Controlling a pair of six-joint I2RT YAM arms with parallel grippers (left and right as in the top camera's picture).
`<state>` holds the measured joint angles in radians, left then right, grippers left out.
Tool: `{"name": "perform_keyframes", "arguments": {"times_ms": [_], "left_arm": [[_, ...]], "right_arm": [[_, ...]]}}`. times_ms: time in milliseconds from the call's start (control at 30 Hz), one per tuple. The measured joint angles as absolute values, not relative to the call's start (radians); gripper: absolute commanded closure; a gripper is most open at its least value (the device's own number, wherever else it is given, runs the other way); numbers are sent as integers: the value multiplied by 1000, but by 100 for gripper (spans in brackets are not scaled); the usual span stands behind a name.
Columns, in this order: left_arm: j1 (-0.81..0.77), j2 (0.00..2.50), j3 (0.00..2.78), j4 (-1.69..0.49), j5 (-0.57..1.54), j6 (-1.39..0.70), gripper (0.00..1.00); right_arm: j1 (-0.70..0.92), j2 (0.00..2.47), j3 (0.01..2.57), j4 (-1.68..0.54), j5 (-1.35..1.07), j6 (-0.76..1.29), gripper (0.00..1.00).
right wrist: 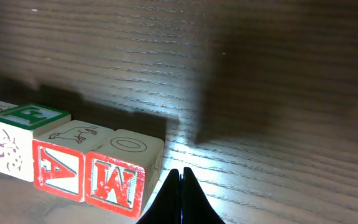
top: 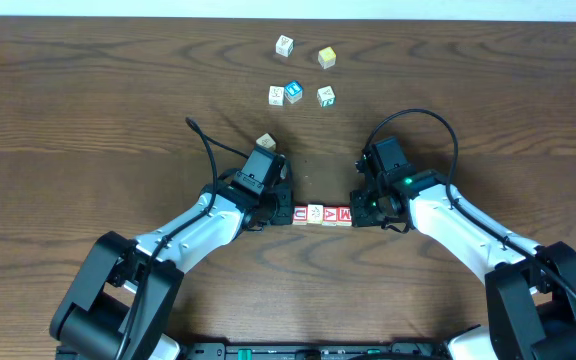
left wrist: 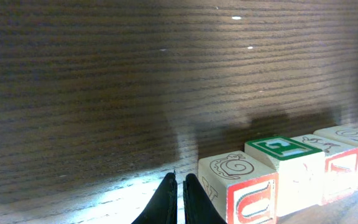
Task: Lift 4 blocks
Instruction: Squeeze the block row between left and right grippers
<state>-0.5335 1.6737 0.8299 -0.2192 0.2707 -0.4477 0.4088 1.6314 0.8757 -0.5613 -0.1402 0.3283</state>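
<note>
A: The left end effector (left wrist: 179, 198) was pinched shut with nothing between its fingers. Its tip sat low over the tabletop (left wrist: 104, 74), just beside the U block (left wrist: 241, 186).

B: And the right one?

A: The right end effector (right wrist: 180, 190) was the same: closed to a point, empty, down beside the M block (right wrist: 114, 183) at the other end.

B: So where were the four blocks (top: 322, 214)?

A: In one tight row, flat on the tabletop, between the two arms. The order was U, then a pale block (left wrist: 294, 177) with a green-edged top, then the A block (right wrist: 58, 168), then M. Side met side.

B: Why closed fingers, if nothing was gripped?

A: My reading is that neither could span a row that long, so each served as a blunt pusher. Squeezed from both ends, the row could rise as one bar.

B: Were they pressing?

A: I couldn't tell. Each tip looked right next to its end block, but contact was too fine to see. The row lay on the wood, not lifted.

B: What was the risk?

A: Probably buckling in the middle, if the push were uneven or off-centre.

B: And the other cubes (top: 284, 45)?

A: They were scattered at the far side. One tan cube (top: 265, 142) lay near the left arm. None were in the way.
</note>
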Motion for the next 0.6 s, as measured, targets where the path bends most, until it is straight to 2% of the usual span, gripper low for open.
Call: {"name": "perform_keyframes", "arguments": {"times_ms": [600], "left_arm": [[-533,1674,830,-214,202,-445,93]], "right_arm": [[409,1631,860,-552,-138,333,99]]}}
